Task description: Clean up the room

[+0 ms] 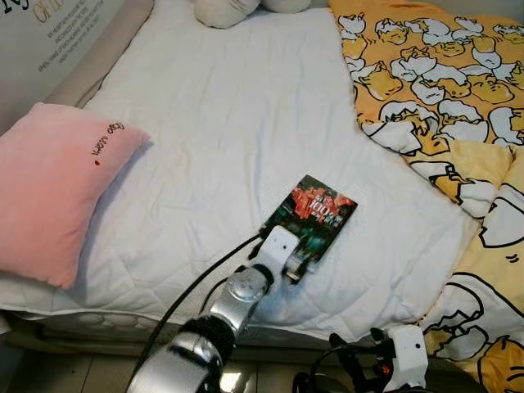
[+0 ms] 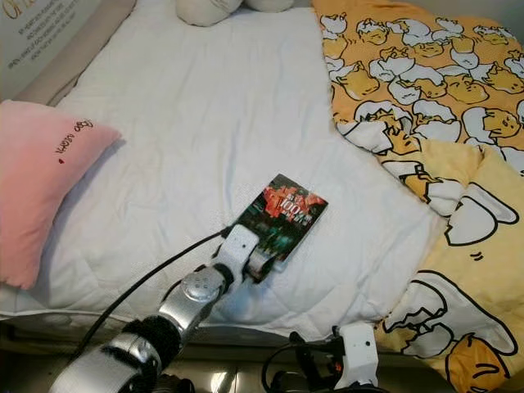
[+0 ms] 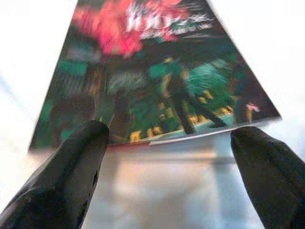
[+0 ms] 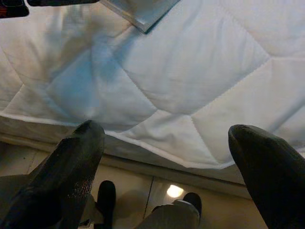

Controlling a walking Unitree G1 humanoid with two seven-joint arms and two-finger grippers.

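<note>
White quilted bedding [image 1: 221,139] covers the bed across most of the frame, with a strip of pale tiled floor [image 4: 157,191] along the bottom edge.

Bottom right of the frame: the right gripper [image 4: 171,167] hangs low beside the bed's near edge, over the floor, its jaws spread wide with nothing between them.

Lower centre: the silver left arm [image 1: 233,299] reaches up from the bottom of the frame onto the mattress. The left gripper [image 3: 169,143] sits at the near edge of a thin rectangular book with a dark green and red glossy cover [image 1: 315,214]. Its jaws stand open; one black fingertip [image 3: 90,138] meets the book's near corner, the other [image 3: 257,143] lies just outside the opposite corner. The wrist view is blurred, so whether the book's edge is lifted cannot be told.

Centre: the book lies on the bedding, tilted diagonally, just right of the frame's middle.

Left edge: a pink plush square pillow with small dark lettering [image 1: 49,188] rests on the bedding.

Right side, lower to upper: a yellow duvet printed with white cartoon egg figures [image 1: 442,74] lies bunched over the mattress.

Top centre: a cream-coloured rounded cushion [image 1: 221,11] is partly cut off by the frame.

Upper left corner: a pale headboard panel with printed text [image 1: 49,33].
</note>
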